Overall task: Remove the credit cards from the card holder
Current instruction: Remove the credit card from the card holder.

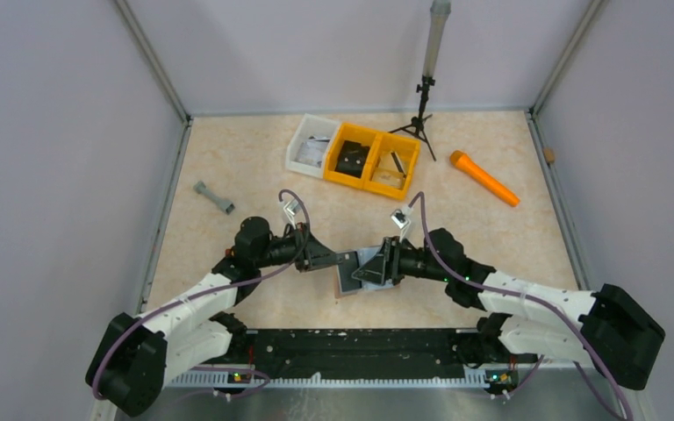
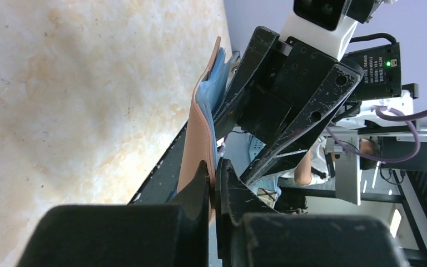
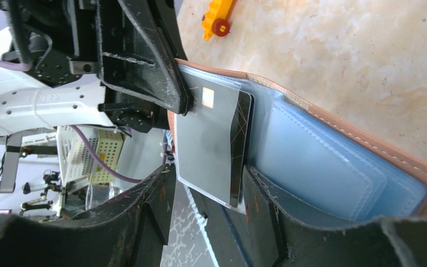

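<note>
The card holder [image 1: 357, 274] is held open above the table between both arms, reddish-brown outside [image 2: 195, 139], pale blue inside [image 3: 322, 161]. My left gripper [image 2: 216, 179] is shut on its edge; it also shows in the top view [image 1: 338, 261]. A greyish card [image 3: 207, 139] and a black card [image 3: 240, 142] stick out of a pocket. My right gripper [image 3: 208, 192] is open, its jaws astride the cards' free end, the black card close to one finger [image 3: 264, 208]. In the top view the right gripper [image 1: 376, 265] sits over the holder.
Two yellow bins [image 1: 376, 160] and a white bin [image 1: 310, 145] stand at the back centre. A tripod [image 1: 421, 110] stands behind them. An orange tool [image 1: 485, 178] lies at back right, a grey dumbbell-shaped piece [image 1: 213, 197] at left. Walls enclose the table.
</note>
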Available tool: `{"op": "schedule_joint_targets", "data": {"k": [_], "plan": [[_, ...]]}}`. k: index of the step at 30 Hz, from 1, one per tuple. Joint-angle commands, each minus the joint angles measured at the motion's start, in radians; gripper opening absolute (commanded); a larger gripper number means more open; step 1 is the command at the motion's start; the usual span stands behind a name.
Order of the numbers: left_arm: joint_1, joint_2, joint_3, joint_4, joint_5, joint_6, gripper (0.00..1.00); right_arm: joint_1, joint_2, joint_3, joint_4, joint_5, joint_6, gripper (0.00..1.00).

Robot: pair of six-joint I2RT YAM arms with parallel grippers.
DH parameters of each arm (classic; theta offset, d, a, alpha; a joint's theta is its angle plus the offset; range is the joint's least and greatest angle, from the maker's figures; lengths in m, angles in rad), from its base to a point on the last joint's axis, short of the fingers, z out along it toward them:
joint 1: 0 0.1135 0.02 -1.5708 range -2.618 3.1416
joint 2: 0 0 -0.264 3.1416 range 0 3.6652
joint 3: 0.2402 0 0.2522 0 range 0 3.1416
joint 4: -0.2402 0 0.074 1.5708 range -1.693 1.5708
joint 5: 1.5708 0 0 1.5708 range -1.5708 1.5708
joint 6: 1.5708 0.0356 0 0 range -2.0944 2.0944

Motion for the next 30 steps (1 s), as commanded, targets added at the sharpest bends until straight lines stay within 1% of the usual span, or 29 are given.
{"op": "schedule_joint_targets", "data": {"k": [1,3,4,7,9,11,13,16,22,24,26,27,28,30], "plan": [[-0.003,-0.036,0.008,0.154,0.063,-0.06,0.0,-0.013,-0.068,-0.007,0.0,0.019,-0.013,0.5],[-0.003,-0.036,0.0,0.181,0.065,-0.076,0.0,-0.021,-0.072,-0.026,0.064,-0.018,0.011,0.48],[-0.003,-0.032,-0.01,0.219,0.069,-0.098,0.0,-0.024,-0.069,-0.04,0.112,-0.039,0.032,0.47],[-0.003,-0.019,-0.05,0.39,0.092,-0.223,0.0,-0.028,-0.063,-0.08,0.281,-0.09,0.111,0.46],[-0.004,-0.018,-0.069,0.503,0.098,-0.306,0.0,-0.028,-0.067,-0.084,0.338,-0.108,0.148,0.46],[-0.005,-0.035,-0.075,0.553,0.095,-0.341,0.0,-0.028,-0.076,-0.08,0.373,-0.118,0.171,0.46],[-0.007,-0.067,-0.067,0.516,0.085,-0.325,0.0,-0.029,-0.083,-0.077,0.406,-0.123,0.19,0.44],[-0.007,-0.121,-0.055,0.398,0.064,-0.27,0.0,-0.028,-0.09,-0.077,0.45,-0.12,0.222,0.39],[-0.009,-0.16,-0.051,0.35,0.052,-0.245,0.0,-0.028,-0.09,-0.063,0.499,-0.115,0.256,0.23],[-0.009,-0.159,-0.049,0.355,0.056,-0.247,0.0,-0.029,-0.09,-0.061,0.507,-0.11,0.262,0.16],[-0.009,-0.161,-0.049,0.364,0.056,-0.249,0.0,-0.028,-0.096,-0.061,0.504,-0.103,0.264,0.03],[-0.009,-0.161,-0.049,0.368,0.057,-0.25,0.03,-0.029,-0.101,-0.059,0.497,-0.099,0.263,0.0],[-0.009,-0.162,-0.05,0.374,0.057,-0.251,0.07,-0.028,-0.107,-0.059,0.481,-0.091,0.259,0.0],[-0.009,-0.163,-0.053,0.389,0.059,-0.256,0.18,-0.028,-0.125,-0.063,0.447,-0.069,0.249,0.0]]}}
